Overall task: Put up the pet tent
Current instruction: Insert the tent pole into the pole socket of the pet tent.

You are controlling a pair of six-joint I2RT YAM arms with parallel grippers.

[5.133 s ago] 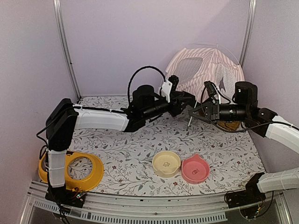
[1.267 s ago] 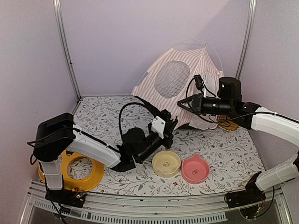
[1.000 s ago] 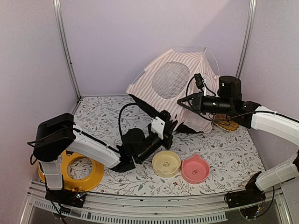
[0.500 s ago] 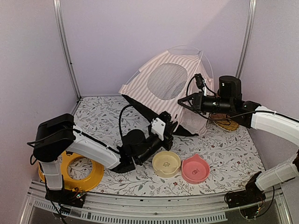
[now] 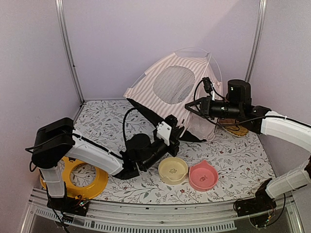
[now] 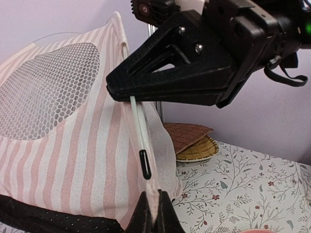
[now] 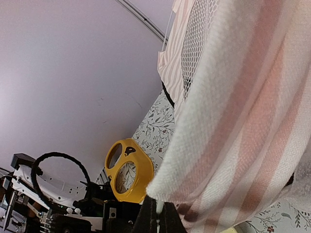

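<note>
One pink-and-white striped fabric tent (image 5: 165, 104), mesh-panelled, at 1 o'clock on the counter (image 5: 233, 155), left fingers (image 6: 143, 216) and right fingers (image 6: 160, 80) each pinching its pole edge; one cream bowl (image 5: 173, 170), one pink bowl (image 5: 203, 175) at 5 o'clock.

- One pet tent (image 5: 170, 92), at the left pincer (image 5: 176, 128).
- Two bowls beside it: cream bowl (image 5: 173, 170), pink bowl (image 5: 203, 175).
- One yellow ring (image 5: 87, 177), well apart.
- One brown mat (image 5: 238, 130), near the right pincer (image 5: 189, 108).

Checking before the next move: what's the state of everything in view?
pet tent: partly raised, tilted, gripped by both arms
left end effector: shut on pet tent's lower edge
right end effector: shut on pet tent
yellow bowl: upright, empty
pink bowl: upright, empty
yellow ring: lying flat
brown mat: on woven tray
</note>
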